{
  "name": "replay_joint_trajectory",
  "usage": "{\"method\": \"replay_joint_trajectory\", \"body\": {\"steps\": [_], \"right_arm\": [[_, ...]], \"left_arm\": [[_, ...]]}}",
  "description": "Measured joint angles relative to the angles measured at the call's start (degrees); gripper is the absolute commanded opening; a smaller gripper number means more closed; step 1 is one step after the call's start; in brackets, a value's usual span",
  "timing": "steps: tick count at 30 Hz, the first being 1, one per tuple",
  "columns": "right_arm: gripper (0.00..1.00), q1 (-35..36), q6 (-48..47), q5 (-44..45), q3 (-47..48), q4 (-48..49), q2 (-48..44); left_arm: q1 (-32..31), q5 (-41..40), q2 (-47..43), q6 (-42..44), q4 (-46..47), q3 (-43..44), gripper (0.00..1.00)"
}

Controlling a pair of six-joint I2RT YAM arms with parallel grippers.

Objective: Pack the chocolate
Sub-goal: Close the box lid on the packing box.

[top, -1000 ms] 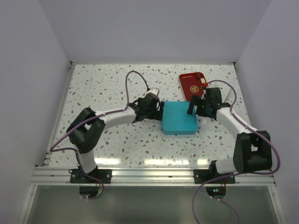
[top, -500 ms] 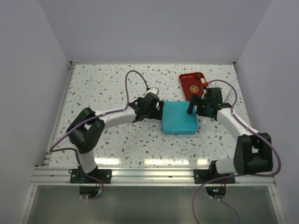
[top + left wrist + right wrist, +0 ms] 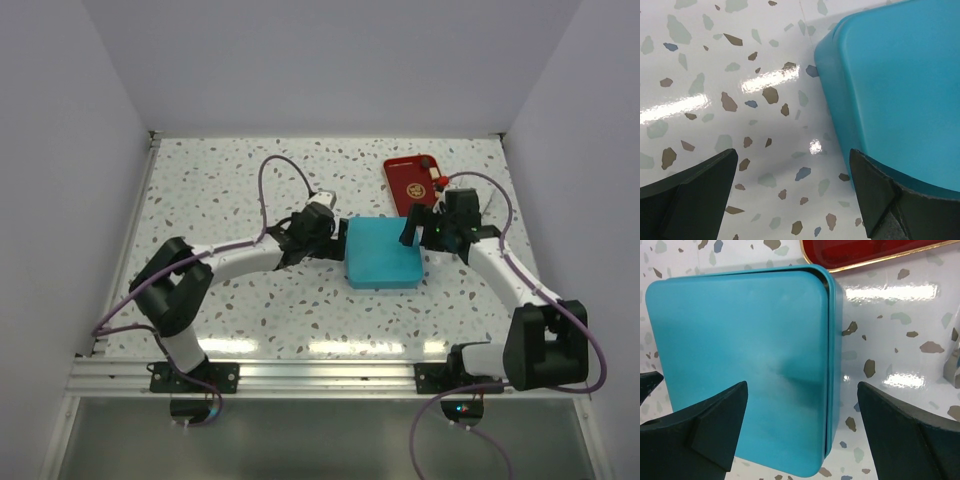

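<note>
The chocolate is out of view in every frame. A teal box (image 3: 382, 255) with rounded corners lies shut at the middle of the table. My left gripper (image 3: 335, 238) is at its left side, open. In the left wrist view the left gripper (image 3: 792, 160) has one finger over the box (image 3: 900, 90) edge and the other over bare table. My right gripper (image 3: 415, 228) is at the box's right side, open. In the right wrist view the right gripper (image 3: 802, 390) straddles the right edge of the box (image 3: 740, 355), holding nothing.
A red tray (image 3: 410, 180) with a gold rim lies just behind the box at the back right, and its edge shows in the right wrist view as the red tray (image 3: 865, 250). White walls enclose the speckled table (image 3: 230, 190) on three sides.
Both arms shifted their elbows slightly outward. The grippers stay at the box's two sides, and the box has not moved.
</note>
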Motion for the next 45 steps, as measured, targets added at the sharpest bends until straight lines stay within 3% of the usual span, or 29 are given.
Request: {"method": "replay_joint_trajectory", "body": {"steps": [8,18,45], "right_arm": [[0.95,0.00,1.18,-5.03,-1.73,0.50,0.09],[0.95,0.00,2.45,-7.37,-2.49,2.21,1.05],[0.95,-0.07,3.37,-8.46,-3.15,3.19,1.70]], "left_arm": [[0.00,7.63,-4.26,-0.72,9.64,-5.64,1.00],[0.00,13.94,-3.10,-1.97,17.68,-6.03,1.00],[-0.39,19.74,2.19,-5.51,23.30,-5.22,1.00]]}}
